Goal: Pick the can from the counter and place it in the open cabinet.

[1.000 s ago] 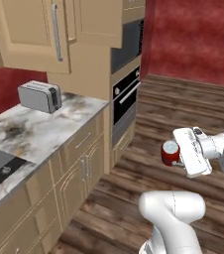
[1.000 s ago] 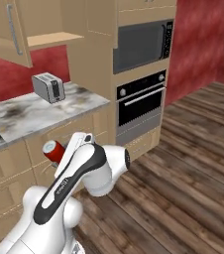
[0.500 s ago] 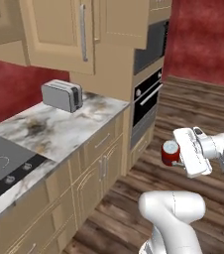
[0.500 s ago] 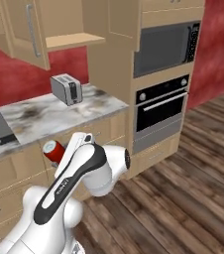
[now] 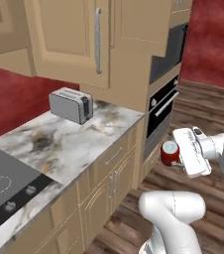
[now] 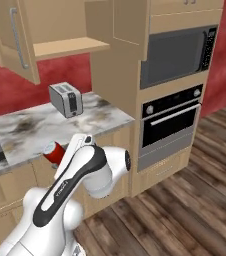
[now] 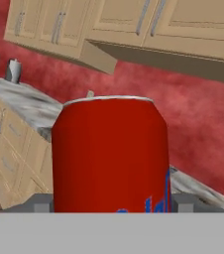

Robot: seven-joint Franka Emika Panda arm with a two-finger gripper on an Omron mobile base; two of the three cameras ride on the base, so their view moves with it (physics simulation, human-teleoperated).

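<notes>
The gripper [image 5: 176, 153] is closed around the red can [image 5: 169, 153], holding it upright in the air beside the marble counter edge; a silver toaster [image 5: 71, 105] stands on that counter, under the open tan wall cabinet [image 6: 60, 47].

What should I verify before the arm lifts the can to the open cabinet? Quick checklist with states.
1. Can held in the gripper: ok, it hangs off the counter beside the hand.
2. Can upright: ok, silver top faces up.
3. Cabinet door open, shelf showing: ok.
4. Shelf space free: cannot tell, only its front part shows.
5. Toaster under the shelf: ok, it sits well below.
6. Finger contact on the can: ok, the tips press on both sides.
</notes>
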